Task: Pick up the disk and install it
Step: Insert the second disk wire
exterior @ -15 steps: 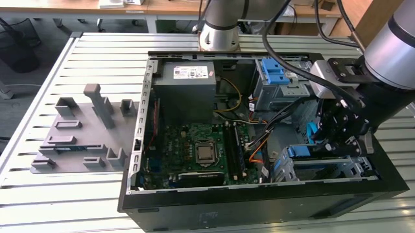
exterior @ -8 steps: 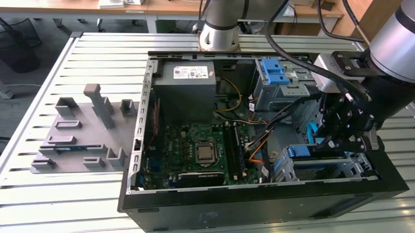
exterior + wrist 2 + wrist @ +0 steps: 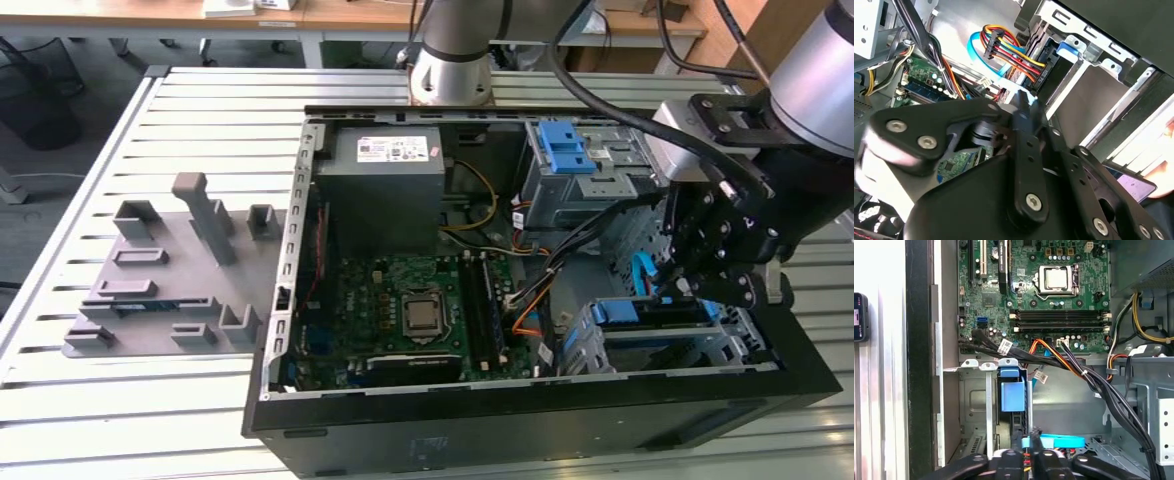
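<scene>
Counted: one PC case [image 3: 534, 425], one motherboard [image 3: 400, 310], one CPU socket [image 3: 1057, 278], one power supply [image 3: 387, 190], two blue carriers [image 3: 567, 150] [image 3: 654, 312], one grey fixture [image 3: 174, 270], one arm [image 3: 461, 50], one tool [image 3: 721, 290].

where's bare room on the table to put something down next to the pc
Free: slatted table between the grey fixture block and the table's far edge, and the near strip below that block. Crowded: inside the computer case, with cables by the gripper.

arm: reaching down at the exterior view's right | gripper [image 3: 714, 290]: fingers drawn close together
</scene>
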Action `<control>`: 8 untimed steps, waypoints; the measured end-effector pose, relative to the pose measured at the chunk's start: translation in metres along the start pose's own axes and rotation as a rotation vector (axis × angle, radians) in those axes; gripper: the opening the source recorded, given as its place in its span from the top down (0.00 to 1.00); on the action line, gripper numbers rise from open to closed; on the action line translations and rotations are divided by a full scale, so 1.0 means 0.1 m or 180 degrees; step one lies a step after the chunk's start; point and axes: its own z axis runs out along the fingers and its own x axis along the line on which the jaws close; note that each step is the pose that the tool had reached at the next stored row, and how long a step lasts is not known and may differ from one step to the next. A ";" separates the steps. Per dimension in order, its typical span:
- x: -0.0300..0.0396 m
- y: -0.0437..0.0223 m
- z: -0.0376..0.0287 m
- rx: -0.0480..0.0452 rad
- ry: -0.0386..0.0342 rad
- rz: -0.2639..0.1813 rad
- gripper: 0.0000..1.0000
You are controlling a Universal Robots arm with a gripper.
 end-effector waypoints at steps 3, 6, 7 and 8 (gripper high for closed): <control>-0.001 0.000 -0.002 0.0000 0.0001 0.0000 0.83; 0.000 0.000 -0.002 -0.0001 0.0001 0.0000 0.89; 0.000 0.000 -0.002 -0.0001 0.0001 0.0000 0.89; 0.000 0.000 -0.002 -0.0001 0.0001 0.0000 0.89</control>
